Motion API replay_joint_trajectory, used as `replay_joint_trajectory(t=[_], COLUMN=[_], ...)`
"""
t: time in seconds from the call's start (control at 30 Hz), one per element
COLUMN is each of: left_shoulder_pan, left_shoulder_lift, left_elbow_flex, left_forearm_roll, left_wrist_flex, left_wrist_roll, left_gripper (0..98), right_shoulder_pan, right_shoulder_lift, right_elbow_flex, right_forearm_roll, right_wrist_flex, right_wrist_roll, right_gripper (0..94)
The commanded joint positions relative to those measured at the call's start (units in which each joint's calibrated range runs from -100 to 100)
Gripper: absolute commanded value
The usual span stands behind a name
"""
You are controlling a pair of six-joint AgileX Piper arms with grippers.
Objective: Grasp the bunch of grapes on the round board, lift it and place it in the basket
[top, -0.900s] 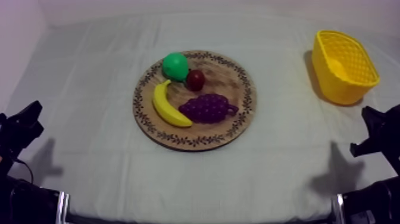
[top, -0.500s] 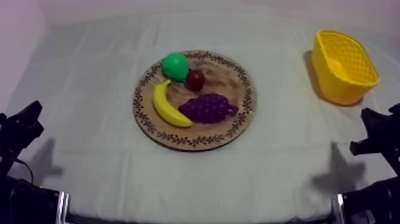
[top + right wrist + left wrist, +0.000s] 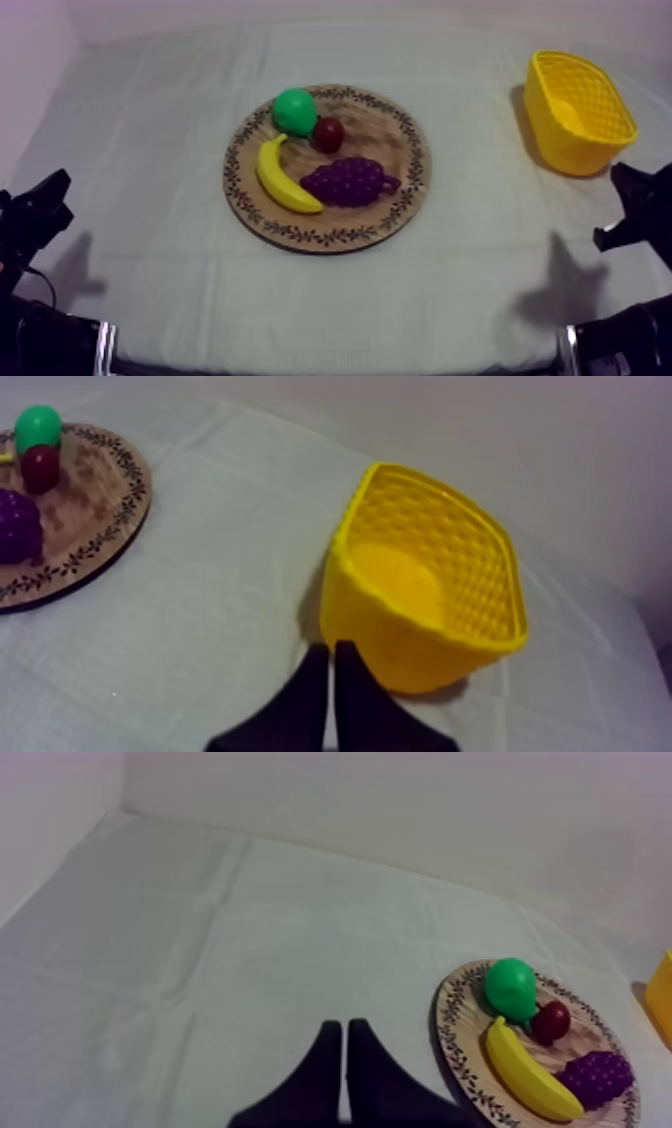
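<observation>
purple is the colour to watch: the bunch of grapes [image 3: 348, 182] lies on the wooden board [image 3: 330, 238], on the side nearest the yellow basket [image 3: 580, 150], with its stem end pointing that way. just beside its other end is the banana [image 3: 282, 180], curving along the board's left part. behind them the green pear [image 3: 295, 110] sits at the far rim, and the small red fruit [image 3: 329, 133] is tucked between pear and grapes. the board is at the middle of the desk [image 3: 160, 150], and the basket stands well apart from it at the right side, mouth up.

now the arms. the left gripper [image 3: 345, 1030] is well above the desk's left side, well apart from the board, its two black fingers pressed together into a narrow wedge with nothing between them. over on the right, the right gripper [image 3: 333, 651] is just as narrow, fingers together and holding nothing, its tips just before the basket's near wall. the grapes lie untouched on the board.
</observation>
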Motion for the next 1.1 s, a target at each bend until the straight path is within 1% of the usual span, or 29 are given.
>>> replay_joint_trajectory(t=[0.0, 0.2, 0.4, 0.5, 0.67, 0.9, 1.07], left_shoulder_pan=[0.0, 0.0, 0.0, 0.0, 0.0, 0.0, 0.0], left_shoulder_lift=[0.0, 0.0, 0.0, 0.0, 0.0, 0.0, 0.0], left_elbow_flex=[-0.03, -0.03, -0.03, -0.03, -0.03, -0.03, -0.03], left_forearm_roll=[-0.03, -0.03, -0.03, -0.03, -0.03, -0.03, -0.03], left_wrist_flex=[-0.03, -0.03, -0.03, -0.03, -0.03, -0.03, -0.03], left_wrist_roll=[-0.01, -0.01, -0.01, -0.01, -0.01, -0.01, -0.01], left_gripper=[0.1, 0.1, 0.1, 0.1, 0.1, 0.1, 0.1], right_shoulder_pan=[-0.43, -3.06, -6.0, -7.27, -10.15, -14.66, -18.45], right_shoulder_lift=[4.95, 17.27, 29.12, 34.36, 43.0, 55.18, 63.18], right_elbow_flex=[-5.14, -20.41, -34.86, -41.59, -53.66, -70.56, -79.85], right_forearm_roll=[-0.3, -1.03, -1.44, -1.62, -1.65, -2.32, -1.63], right_wrist_flex=[0.85, 5.48, 8.38, 11.08, 19.45, 33.83, 43.14], right_wrist_roll=[1.23, 4.63, 6.45, 7.35, 8.19, 8.67, 8.3], right_gripper=[0.7, 0.7, 0.7, 0.7, 0.8, 0.8, 0.8])
